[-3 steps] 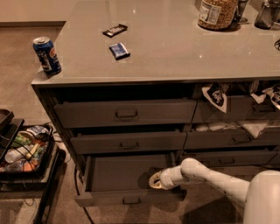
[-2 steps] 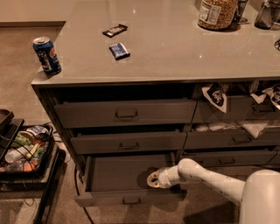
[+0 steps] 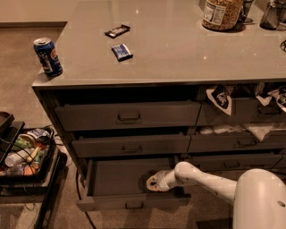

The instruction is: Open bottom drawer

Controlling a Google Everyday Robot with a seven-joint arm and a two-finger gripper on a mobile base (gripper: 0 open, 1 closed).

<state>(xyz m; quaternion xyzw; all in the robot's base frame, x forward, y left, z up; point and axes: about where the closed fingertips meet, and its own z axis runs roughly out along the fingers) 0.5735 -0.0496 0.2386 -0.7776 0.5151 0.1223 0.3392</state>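
Note:
The bottom drawer [image 3: 134, 202] is the lowest grey front of the left stack, with a small rectangular pull at its centre. It stands pulled out from the cabinet, and its dark inside [image 3: 120, 176] shows from above. My gripper [image 3: 154, 182] sits inside the open drawer near its right end, just behind the front panel. The white arm [image 3: 210, 181] runs to it from the lower right corner.
Two taller drawers [image 3: 129, 116] [image 3: 132, 145] above stand slightly ajar. The neighbouring stack [image 3: 237, 143] on the right holds snack bags. On the counter are a blue soda can [image 3: 48, 57], two snack bars [image 3: 119, 41] and a jar [image 3: 222, 13]. A black cart [image 3: 27, 154] with bottles stands at the left.
The gripper has shifted slightly left inside the open drawer. The drawer front sits about where it was.

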